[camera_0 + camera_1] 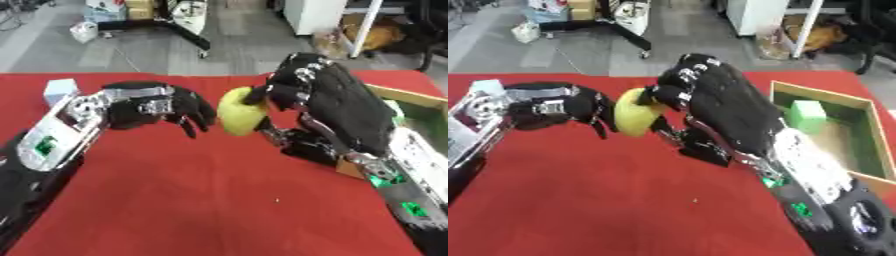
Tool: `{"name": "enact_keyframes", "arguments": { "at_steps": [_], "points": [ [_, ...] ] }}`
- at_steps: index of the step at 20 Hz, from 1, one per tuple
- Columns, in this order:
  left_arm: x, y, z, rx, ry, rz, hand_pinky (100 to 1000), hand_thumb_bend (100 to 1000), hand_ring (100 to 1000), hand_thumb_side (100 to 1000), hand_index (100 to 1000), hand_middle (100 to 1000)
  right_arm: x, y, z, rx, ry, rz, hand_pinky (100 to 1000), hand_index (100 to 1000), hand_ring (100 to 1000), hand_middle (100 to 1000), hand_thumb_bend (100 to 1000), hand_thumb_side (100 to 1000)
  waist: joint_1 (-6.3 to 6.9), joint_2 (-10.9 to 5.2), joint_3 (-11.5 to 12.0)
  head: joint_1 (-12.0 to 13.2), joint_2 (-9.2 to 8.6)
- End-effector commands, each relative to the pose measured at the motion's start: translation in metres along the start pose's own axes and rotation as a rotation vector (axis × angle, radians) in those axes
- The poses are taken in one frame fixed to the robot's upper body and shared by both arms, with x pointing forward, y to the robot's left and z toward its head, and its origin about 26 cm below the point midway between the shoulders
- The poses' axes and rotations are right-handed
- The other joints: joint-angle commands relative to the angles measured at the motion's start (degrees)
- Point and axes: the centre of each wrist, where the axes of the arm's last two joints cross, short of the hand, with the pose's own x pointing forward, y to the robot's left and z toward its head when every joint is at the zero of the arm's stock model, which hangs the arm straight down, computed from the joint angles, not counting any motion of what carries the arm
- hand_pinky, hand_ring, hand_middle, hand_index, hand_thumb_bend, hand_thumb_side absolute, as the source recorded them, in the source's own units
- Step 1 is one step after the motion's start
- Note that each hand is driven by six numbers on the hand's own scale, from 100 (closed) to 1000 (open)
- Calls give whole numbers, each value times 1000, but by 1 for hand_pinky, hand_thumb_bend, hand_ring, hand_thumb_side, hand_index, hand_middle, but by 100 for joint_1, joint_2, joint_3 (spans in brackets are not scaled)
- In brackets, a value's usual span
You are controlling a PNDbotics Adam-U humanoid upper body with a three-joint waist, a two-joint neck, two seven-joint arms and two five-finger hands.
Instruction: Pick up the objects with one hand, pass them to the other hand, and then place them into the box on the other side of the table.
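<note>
The yellow object (238,111) is held above the red counter (201,200), roughly over its middle, with the wooden box (868,107) well apart to its right. The right hand (302,87) has its fingers curled round the object's right side and top. The left hand (171,107) sits just to the object's left, fingers bent downward and partly spread; whether its fingertips touch the object cannot be told.

The step in hand appears to be the pass between hands, and which hand is giving cannot be told. If the right hand is the receiver, the next move calls for carrying the object rightward over the box rim and lowering it beside the green block (807,115) already inside.
</note>
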Motion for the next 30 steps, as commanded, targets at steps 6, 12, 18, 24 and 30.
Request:
{"name": "enact_keyframes", "arguments": {
  "at_steps": [6, 12, 18, 24, 30],
  "points": [
    [-19, 35, 71, 284, 49, -46, 730, 630, 770, 806, 798, 717, -27, -30, 17, -33, 97, 23, 548, 299, 321, 273, 100, 100, -16, -164, -15, -11, -51],
    [-31, 33, 126, 482, 67, -25, 722, 595, 755, 782, 780, 696, -59, -53, 60, 13, 347, 112, 555, 283, 319, 268, 102, 100, -22, -134, 6, -52, -75],
    [-37, 10, 156, 612, 46, -1, 714, 549, 741, 767, 765, 677, -108, -58, 115, 42, 642, 293, 571, 266, 320, 269, 100, 100, -39, -110, 61, -142, -121],
    [-43, -19, 166, 712, -10, 49, 711, 517, 735, 762, 761, 669, -162, -51, 178, 102, 790, 292, 595, 299, 314, 262, 100, 100, -41, -101, 145, -244, -117],
    [-45, -40, 169, 778, -47, 87, 711, 510, 731, 757, 761, 664, -197, -43, 232, 181, 897, 231, 609, 321, 314, 265, 100, 100, -42, -101, 252, -429, -96]
  ]
}}
